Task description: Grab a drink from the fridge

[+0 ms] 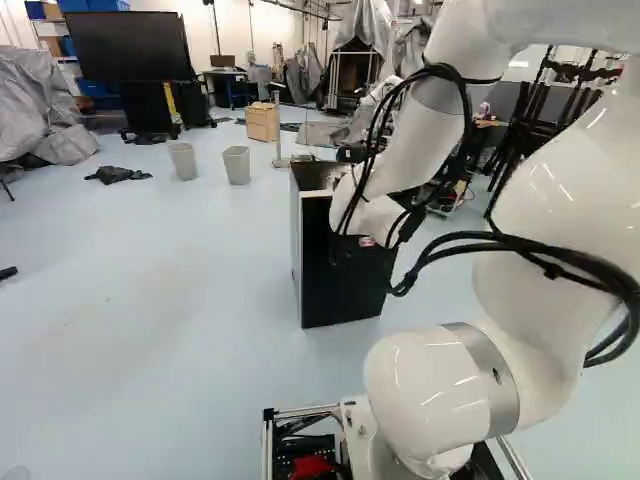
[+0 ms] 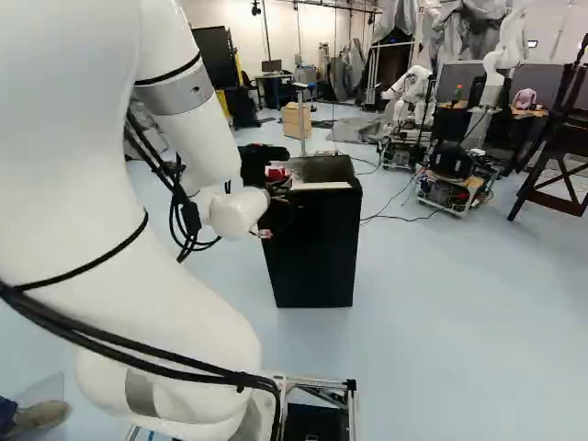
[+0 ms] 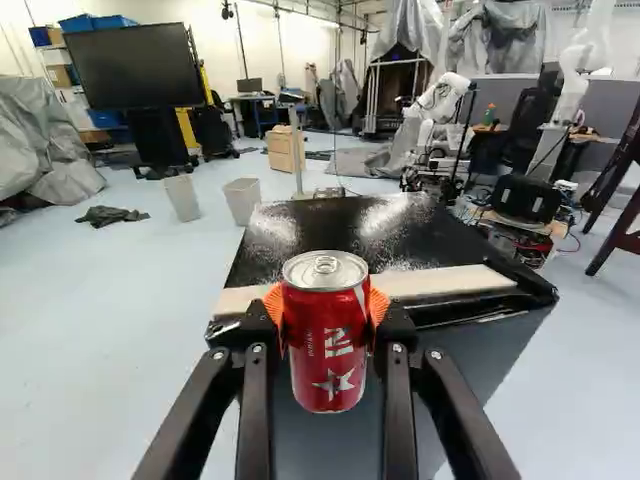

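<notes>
We have the red metal drink can with a silver lid (image 3: 326, 335) held in the black two-fingered pincer (image 2: 277, 176), whose orange rubbery pads (image 3: 378, 306) press it from both sides just below the rim. In the wrist view our can stands upright, its long axis running up and down, the lid and ring-pull facing up and a pale star on the side towards us. It's near the top edge of the black, box-shaped fridge (image 2: 317, 248), by the pale flat strip (image 3: 440, 282); we can't tell whether it touches either.
</notes>
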